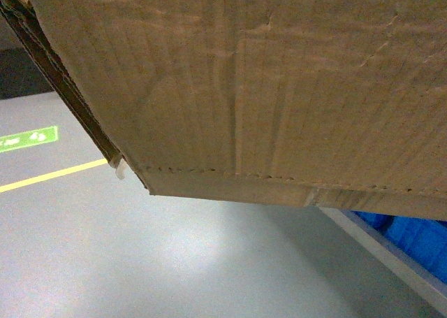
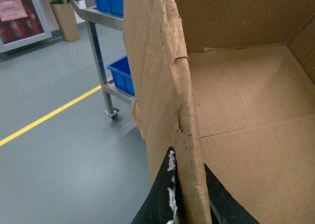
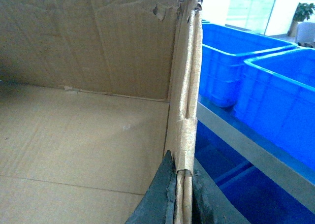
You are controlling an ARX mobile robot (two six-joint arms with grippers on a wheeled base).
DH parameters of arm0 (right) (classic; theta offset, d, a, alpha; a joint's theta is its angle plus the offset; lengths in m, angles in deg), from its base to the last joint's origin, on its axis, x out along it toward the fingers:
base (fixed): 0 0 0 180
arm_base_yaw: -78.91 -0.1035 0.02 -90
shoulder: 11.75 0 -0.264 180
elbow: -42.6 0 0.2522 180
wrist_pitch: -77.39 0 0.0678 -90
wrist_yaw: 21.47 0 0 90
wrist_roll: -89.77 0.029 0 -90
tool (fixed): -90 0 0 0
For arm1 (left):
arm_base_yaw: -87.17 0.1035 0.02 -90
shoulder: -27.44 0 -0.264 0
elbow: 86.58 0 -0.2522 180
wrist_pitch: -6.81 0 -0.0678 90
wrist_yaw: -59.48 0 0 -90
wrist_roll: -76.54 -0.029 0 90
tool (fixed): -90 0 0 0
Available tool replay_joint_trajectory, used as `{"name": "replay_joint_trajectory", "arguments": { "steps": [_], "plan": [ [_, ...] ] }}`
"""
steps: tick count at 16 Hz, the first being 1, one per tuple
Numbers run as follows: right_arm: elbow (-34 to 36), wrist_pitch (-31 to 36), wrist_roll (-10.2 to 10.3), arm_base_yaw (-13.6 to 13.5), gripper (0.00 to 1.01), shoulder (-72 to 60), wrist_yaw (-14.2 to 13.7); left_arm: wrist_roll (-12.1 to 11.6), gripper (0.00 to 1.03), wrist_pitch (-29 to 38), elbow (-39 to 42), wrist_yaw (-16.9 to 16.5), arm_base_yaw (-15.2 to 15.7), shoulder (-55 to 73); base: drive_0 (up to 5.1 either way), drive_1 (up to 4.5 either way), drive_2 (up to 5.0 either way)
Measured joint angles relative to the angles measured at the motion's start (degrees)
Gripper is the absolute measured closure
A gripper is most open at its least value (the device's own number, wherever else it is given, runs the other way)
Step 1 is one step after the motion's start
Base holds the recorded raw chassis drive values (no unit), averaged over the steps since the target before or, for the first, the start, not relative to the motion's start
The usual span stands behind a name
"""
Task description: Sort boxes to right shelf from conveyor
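A large brown cardboard box (image 1: 265, 87) fills the top of the head view, lifted clear of the grey floor, with a perforated line near its bottom edge. My left gripper (image 2: 189, 194) is shut on the box's (image 2: 246, 111) ragged left wall, one finger inside and one outside. My right gripper (image 3: 183, 194) is shut on the box's (image 3: 88, 135) torn right wall in the same way. The box is empty inside. The steel shelf (image 3: 246, 145) runs just right of the box. The conveyor is out of view.
Blue plastic bins (image 3: 275, 91) sit on the shelf beside the box. A wheeled steel rack (image 2: 101, 61) with blue bins (image 2: 122, 74) stands to the left, and a potted plant (image 2: 61, 12) behind it. A yellow floor line (image 1: 49, 175) crosses the grey floor.
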Motion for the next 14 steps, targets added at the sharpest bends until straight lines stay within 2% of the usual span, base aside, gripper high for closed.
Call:
{"name": "replay_joint_trajectory", "arguments": {
  "steps": [12,14],
  "plan": [
    [0.0,-0.09,-0.02,0.0,0.98,0.0,-0.13,-0.17,1.0,0.02,0.0,0.0,0.02,0.0,-1.5,-1.53,-1.5],
    [0.0,0.0,-0.02,0.0,0.98,-0.04,-0.13,-0.17,1.0,0.15,0.0,0.0,0.02,0.07,-1.6,-5.2,2.0]
  ]
}}
